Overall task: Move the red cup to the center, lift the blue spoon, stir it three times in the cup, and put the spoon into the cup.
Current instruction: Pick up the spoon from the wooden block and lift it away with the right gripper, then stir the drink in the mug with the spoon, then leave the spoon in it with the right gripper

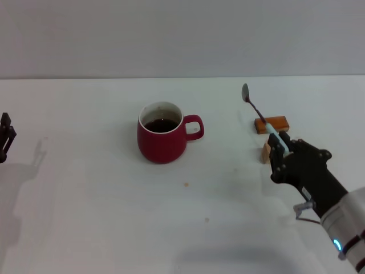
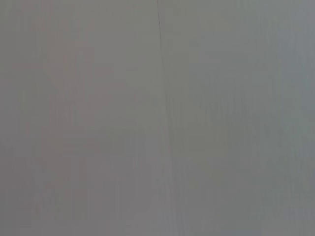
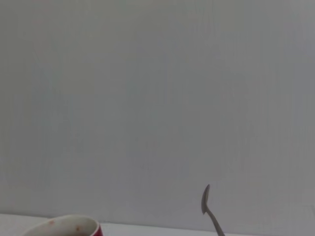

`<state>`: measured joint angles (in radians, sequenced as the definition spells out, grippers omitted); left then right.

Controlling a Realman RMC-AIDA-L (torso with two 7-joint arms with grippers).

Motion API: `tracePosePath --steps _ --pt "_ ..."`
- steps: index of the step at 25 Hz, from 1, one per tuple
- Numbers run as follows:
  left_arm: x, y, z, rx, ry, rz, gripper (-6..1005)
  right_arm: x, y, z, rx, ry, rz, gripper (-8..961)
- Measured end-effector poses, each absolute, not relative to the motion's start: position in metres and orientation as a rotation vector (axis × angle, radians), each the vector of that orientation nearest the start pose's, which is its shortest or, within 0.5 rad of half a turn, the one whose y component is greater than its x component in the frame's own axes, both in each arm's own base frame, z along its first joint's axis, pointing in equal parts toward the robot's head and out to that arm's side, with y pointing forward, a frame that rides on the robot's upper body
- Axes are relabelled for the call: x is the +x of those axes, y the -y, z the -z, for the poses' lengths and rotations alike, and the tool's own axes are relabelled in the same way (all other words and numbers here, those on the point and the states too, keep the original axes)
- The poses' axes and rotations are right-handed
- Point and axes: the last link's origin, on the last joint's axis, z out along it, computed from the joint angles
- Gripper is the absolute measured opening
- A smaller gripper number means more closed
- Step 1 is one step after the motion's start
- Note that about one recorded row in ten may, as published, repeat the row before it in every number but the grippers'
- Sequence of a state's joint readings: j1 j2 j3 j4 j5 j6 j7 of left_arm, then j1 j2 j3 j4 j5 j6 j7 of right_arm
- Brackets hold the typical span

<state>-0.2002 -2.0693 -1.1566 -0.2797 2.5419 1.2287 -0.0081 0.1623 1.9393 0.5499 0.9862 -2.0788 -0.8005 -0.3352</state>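
Observation:
The red cup stands upright near the middle of the white table, its handle pointing to the right and dark liquid inside. Its rim also shows in the right wrist view. My right gripper is to the right of the cup, shut on the pale-blue handle of the blue spoon. The spoon is lifted and tilts up and away, its grey bowl uppermost. The bowl also shows in the right wrist view. My left gripper stays at the table's far left edge.
An orange-brown block lies behind the right gripper, and a pale wooden block sits just left of it. Small crumbs lie in front of the cup. The left wrist view shows only a plain grey surface.

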Motion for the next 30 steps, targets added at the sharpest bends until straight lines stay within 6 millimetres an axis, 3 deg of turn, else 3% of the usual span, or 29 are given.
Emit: tracePosePath --steps 14,24,30 --pt "-0.37 -0.272 -0.013 -1.435 0.489 0.568 855 0.2 -0.289 0.053 -1.953 -0.635 -0.597 126" --pt "-0.37 -0.271 -0.013 -1.432 0.489 0.567 855 0.149 -0.302 0.027 -2.129 -0.586 -0.528 126" --pt "-0.37 -0.273 -0.014 -1.43 0.488 0.568 855 0.13 -0.305 0.014 -2.184 -0.568 -0.513 125"
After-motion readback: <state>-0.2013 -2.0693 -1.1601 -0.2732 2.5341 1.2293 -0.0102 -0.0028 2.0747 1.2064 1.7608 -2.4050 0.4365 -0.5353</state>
